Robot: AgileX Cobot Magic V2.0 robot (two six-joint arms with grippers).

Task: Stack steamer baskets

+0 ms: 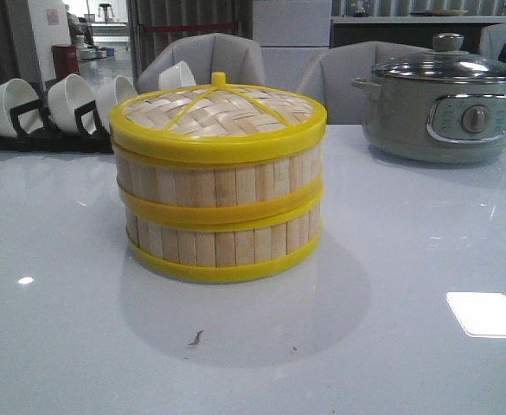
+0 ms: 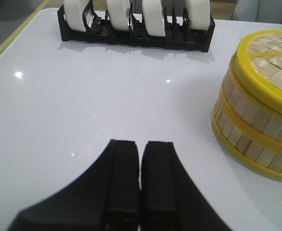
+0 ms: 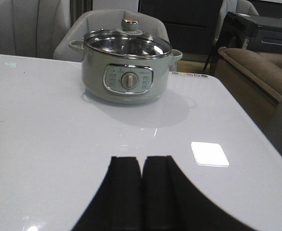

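Observation:
Two steamer baskets [image 1: 218,212] with pale wooden-slat walls and yellow rims stand one on the other in the middle of the table. A woven bamboo lid [image 1: 216,112] with a yellow rim sits on top. The stack also shows in the left wrist view [image 2: 259,120]. My left gripper [image 2: 141,144] is shut and empty over the bare table, apart from the stack. My right gripper [image 3: 142,161] is shut and empty over the table in front of the pot. Neither gripper shows in the front view.
A grey-green electric pot [image 1: 447,108] with a glass lid stands at the back right, also in the right wrist view [image 3: 125,67]. White bowls on a black rack [image 1: 36,117] stand at the back left, also in the left wrist view [image 2: 131,36]. The table's right edge [image 3: 256,130] is near.

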